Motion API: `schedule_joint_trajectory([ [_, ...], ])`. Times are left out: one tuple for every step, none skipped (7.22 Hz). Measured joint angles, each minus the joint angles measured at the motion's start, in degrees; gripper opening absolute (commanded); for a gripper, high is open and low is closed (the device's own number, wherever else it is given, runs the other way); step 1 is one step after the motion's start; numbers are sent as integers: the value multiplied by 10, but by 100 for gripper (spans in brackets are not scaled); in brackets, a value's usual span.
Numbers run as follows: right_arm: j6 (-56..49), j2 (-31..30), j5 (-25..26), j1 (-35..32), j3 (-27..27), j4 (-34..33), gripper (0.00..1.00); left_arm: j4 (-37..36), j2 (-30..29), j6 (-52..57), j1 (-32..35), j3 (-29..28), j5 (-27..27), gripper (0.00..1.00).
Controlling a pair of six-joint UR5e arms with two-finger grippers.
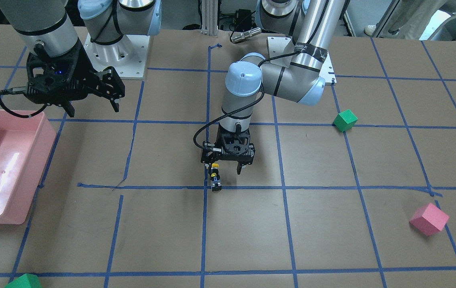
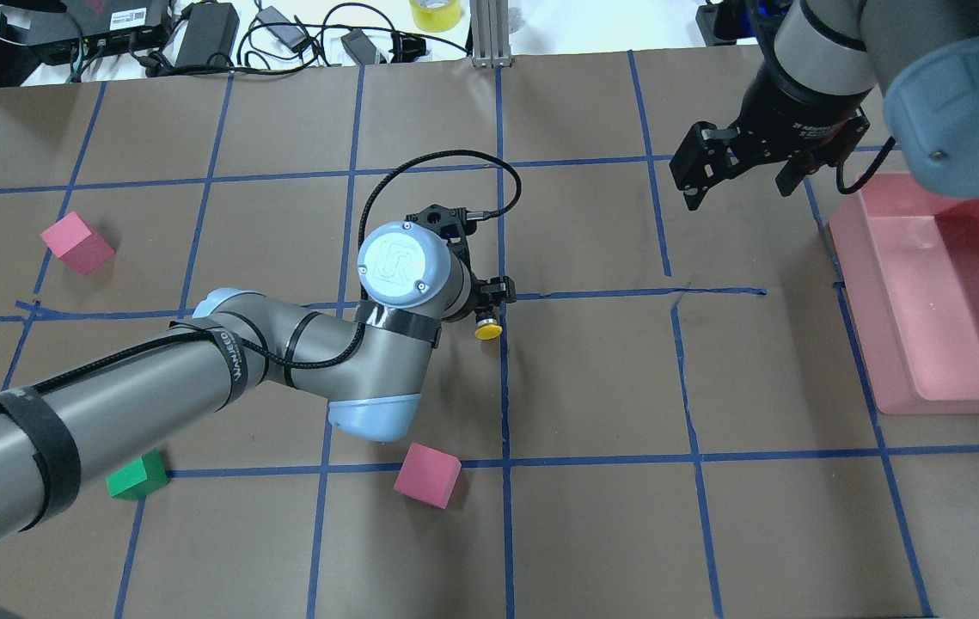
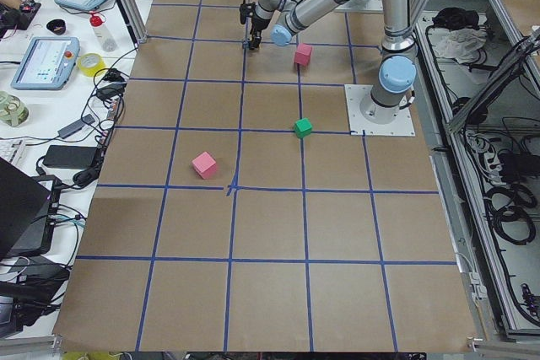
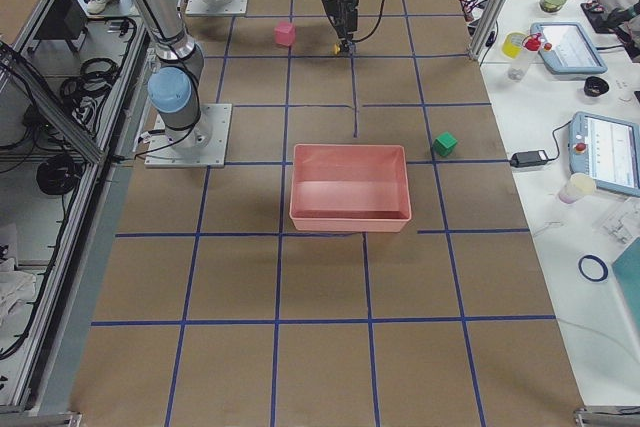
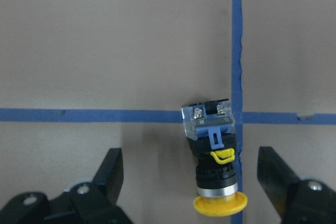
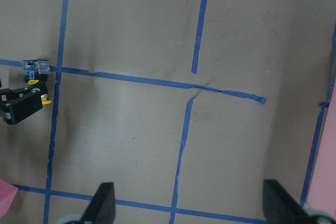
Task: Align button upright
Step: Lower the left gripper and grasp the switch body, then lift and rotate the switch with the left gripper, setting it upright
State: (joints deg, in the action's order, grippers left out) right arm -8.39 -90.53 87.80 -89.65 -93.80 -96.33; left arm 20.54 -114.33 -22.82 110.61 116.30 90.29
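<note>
The button (image 5: 212, 153) lies on its side on the brown paper, at a crossing of blue tape lines. Its grey block base points away from the robot and its yellow cap (image 2: 487, 330) points toward it. It also shows in the front view (image 1: 215, 178). My left gripper (image 1: 223, 170) hangs low over it with its jaws wide open. The button sits between the fingers (image 5: 113, 174), nearer one of them, and touches neither. My right gripper (image 2: 738, 196) is open and empty, raised near the pink bin, far from the button.
A pink bin (image 2: 927, 301) stands on my right side of the table. A pink cube (image 2: 427, 475) lies close behind my left elbow. A green cube (image 2: 137, 475) and another pink cube (image 2: 76, 243) lie further left. One more green cube (image 1: 23, 282) sits at the far edge.
</note>
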Motion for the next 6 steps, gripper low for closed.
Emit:
schedule_joint_trajectory([
  [0,0,0,0,0,0,100,-2,-7,-1,4,-1,-2,36],
  [0,0,0,0,-1,0,100,-3,-10,-2,7,-1,-3,21],
  [0,0,0,0,-1,0,100,-2,-12,-7,9,-1,-5,0],
  [0,0,0,0,-1,0,100,2,-12,-15,10,-1,-12,0],
  [0,0,0,0,-1,0,100,10,-12,-21,11,-2,-29,0],
  [0,0,0,0,-1,0,100,34,-8,-33,11,-5,-49,0],
])
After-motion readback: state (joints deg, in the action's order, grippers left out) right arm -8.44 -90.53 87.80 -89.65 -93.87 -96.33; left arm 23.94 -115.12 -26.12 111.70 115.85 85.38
